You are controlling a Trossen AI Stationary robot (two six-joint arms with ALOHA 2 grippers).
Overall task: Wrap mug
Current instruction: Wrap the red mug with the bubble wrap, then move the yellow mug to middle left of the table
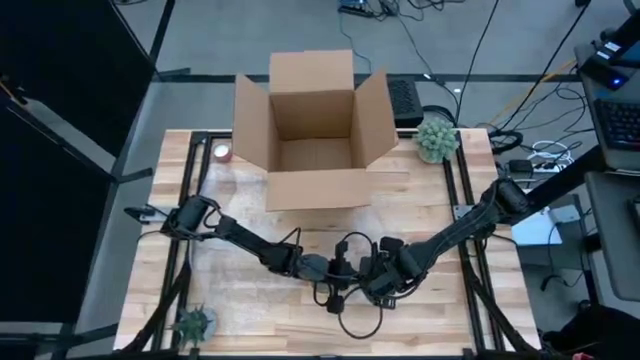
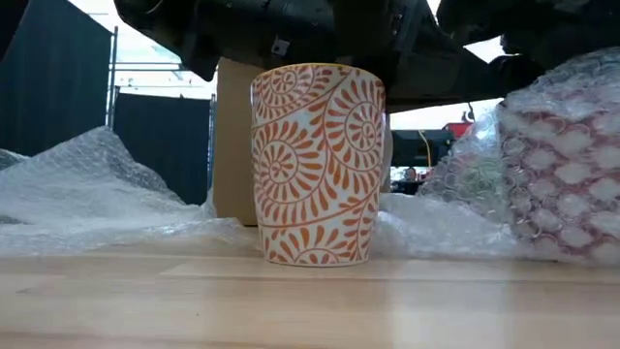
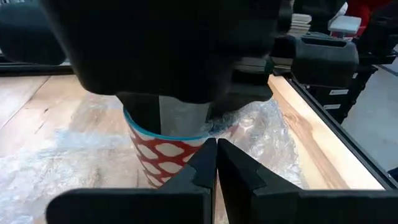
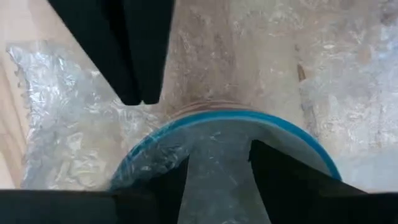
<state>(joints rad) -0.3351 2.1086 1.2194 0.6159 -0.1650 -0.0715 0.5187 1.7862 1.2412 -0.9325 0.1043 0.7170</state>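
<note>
A red-and-white mug [image 3: 163,157] with a blue rim [image 4: 298,134] stands upright on the table near the front middle. Bubble wrap [image 3: 264,127] is gathered around its wall and over its mouth; the low view shows it at the right [image 2: 572,165]. My right gripper [image 4: 217,165] is directly above the mug, partly open, its fingers apart in the mug's mouth. My left gripper [image 3: 216,155] is shut, level beside the mug, its fingertips [image 4: 140,93] just off the rim. A bare orange-patterned mug [image 2: 318,165] stands upright on its base near the table's front edge. My right gripper pinches nothing between its two fingers, which stand apart inside the mug's mouth. The fingers come from above, pointing down. The wrap lies across the opening inside the blue rim, and the mug stands on the table. My left gripper: whether its shut fingers touch the wrap cannot be told.
An open cardboard box [image 1: 312,130] stands at the far middle. A small green plant [image 1: 437,138] sits far right, another plant [image 1: 193,322] near left, and a small red-topped thing [image 1: 222,152] is left of the box. Loose bubble wrap [image 2: 92,184] spreads over the table's left part.
</note>
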